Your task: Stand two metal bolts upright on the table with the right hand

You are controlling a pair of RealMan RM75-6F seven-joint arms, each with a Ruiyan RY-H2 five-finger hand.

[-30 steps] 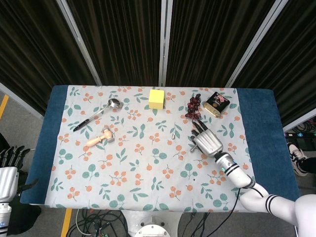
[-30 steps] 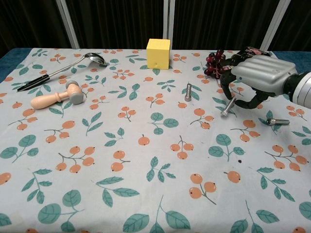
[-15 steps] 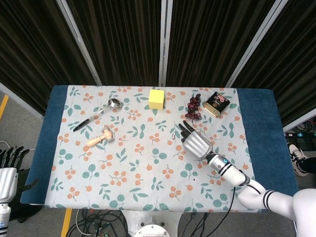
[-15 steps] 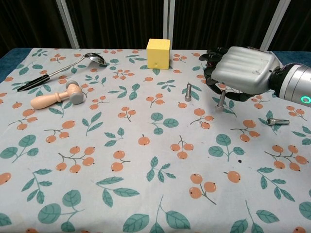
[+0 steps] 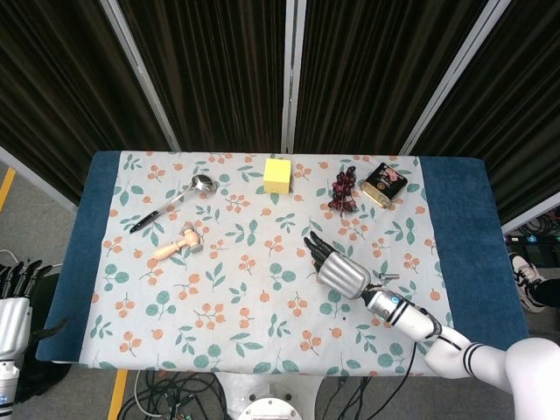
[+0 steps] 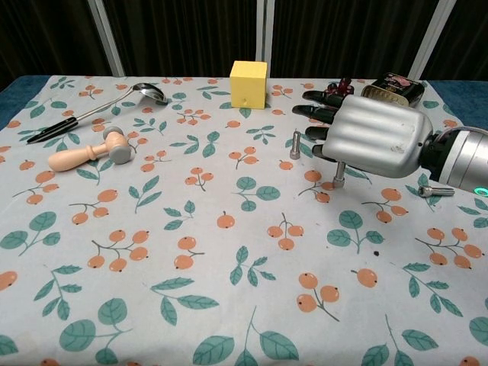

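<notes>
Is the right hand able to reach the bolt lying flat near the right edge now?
Probably yes. The lying bolt sits just beside the right hand with bare cloth around it, but the hand seems to hold another bolt upright and must let go first.

The right robot hand has shifted left, carrying its bolt, now upright.
</notes>
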